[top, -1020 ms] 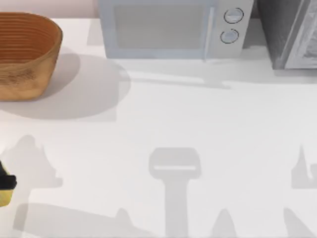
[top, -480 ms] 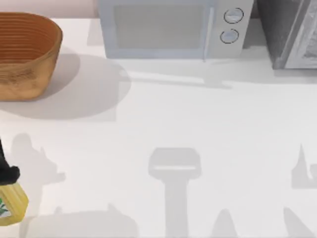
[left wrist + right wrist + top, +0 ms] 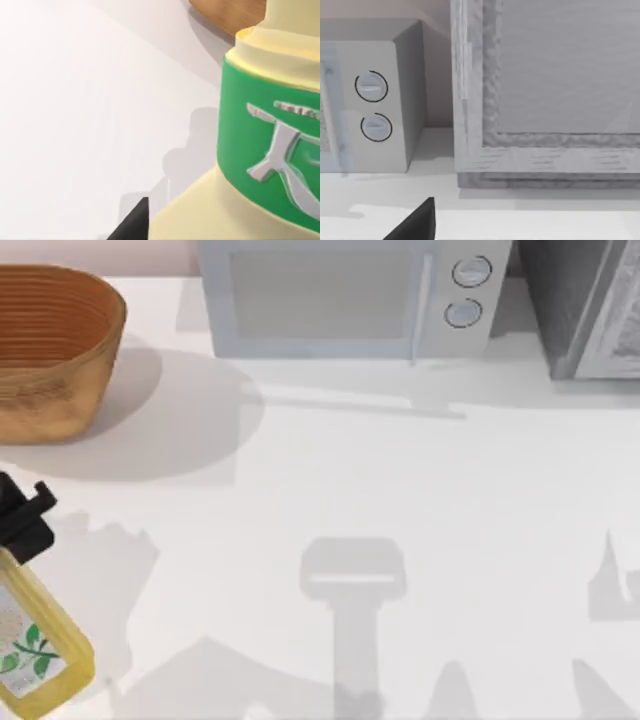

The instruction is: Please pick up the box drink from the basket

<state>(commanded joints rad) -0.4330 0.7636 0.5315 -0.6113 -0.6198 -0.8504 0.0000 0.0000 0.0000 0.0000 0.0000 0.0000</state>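
Observation:
The box drink [image 3: 38, 648] is a pale yellow bottle with a white leafy label, hanging over the table's front left corner. My left gripper [image 3: 18, 532] is shut on its upper end, above the label. In the left wrist view, the box drink's green neck band [image 3: 272, 150] sits very close, with one black fingertip [image 3: 132, 223] beside the yellow body. The round orange-brown basket [image 3: 60, 350] stands at the back left, apart from the bottle, and its edge [image 3: 230, 12] shows behind the bottle's neck. No part of my right gripper [image 3: 415, 222] is over the table in front of the microwave.
A pale grey microwave [image 3: 345, 295] with two round knobs [image 3: 468, 290] stands along the back edge, also seen as a microwave [image 3: 370, 105] from the right wrist. A dark grey appliance [image 3: 590, 305] stands at the back right. White tabletop [image 3: 400, 520] stretches across the middle.
My left gripper has carried the box drink rightward, farther into the top view. The bottle's body and label now show, where only a yellow corner showed before.

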